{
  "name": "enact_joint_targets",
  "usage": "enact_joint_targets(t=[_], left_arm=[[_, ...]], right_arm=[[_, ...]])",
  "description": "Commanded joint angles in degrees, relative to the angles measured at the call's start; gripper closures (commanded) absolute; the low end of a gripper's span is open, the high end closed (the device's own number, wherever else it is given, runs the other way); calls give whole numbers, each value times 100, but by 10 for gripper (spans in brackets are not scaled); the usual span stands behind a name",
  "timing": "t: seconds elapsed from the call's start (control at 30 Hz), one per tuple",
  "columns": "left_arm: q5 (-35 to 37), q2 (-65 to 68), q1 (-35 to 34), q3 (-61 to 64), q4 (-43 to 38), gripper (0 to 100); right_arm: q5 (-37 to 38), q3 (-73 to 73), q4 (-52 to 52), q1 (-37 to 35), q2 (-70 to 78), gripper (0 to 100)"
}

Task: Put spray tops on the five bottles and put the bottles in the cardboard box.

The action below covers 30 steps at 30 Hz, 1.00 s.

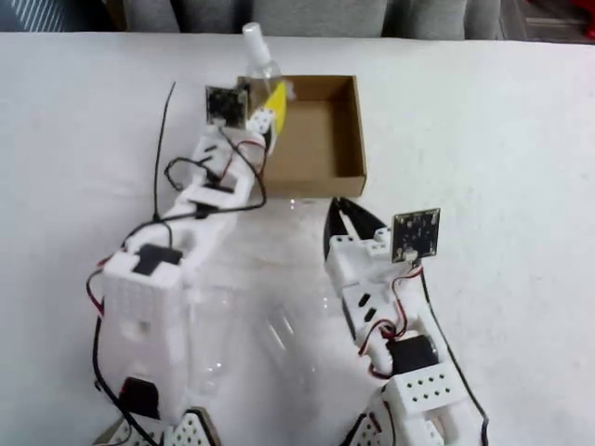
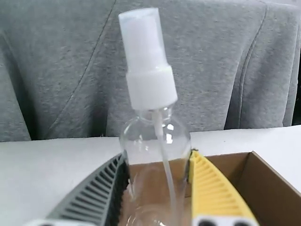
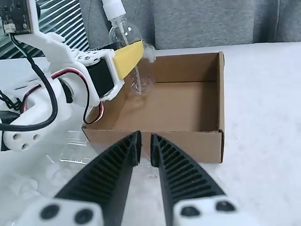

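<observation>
Spray-topped bottle (image 2: 141, 141) hangs upright, long axis vertical, gripped by left pincer (image 2: 156, 156), base inside cardboard box (image 1: 335, 139) by its left-arm-side wall, release looks straight down; right pincer (image 3: 145, 139) nearly closed, empty, just outside near wall.

The left arm stretches forward, and the left gripper (image 2: 156, 159) has its grey and yellow fingers clamped on either side of an upright clear bottle (image 2: 141, 136). The right arm sits folded nearer its base. The right gripper (image 3: 144, 141) points forward, its black fingers drawn almost together with nothing between them.
</observation>
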Motion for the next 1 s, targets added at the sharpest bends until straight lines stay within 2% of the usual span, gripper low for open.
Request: enact_joint_targets(t=[0.0, 0.77, 0.97], left_arm=[[-44, 84, -110, -589, -158, 962], [-44, 382, -233, -862, -132, 976], [-44, 497, -259, -1169, 413, 976]], right_arm=[[53, -176, -92, 40, -57, 984], [53, -167, -84, -119, -22, 984], [53, -158, -75, -119, -22, 984]])
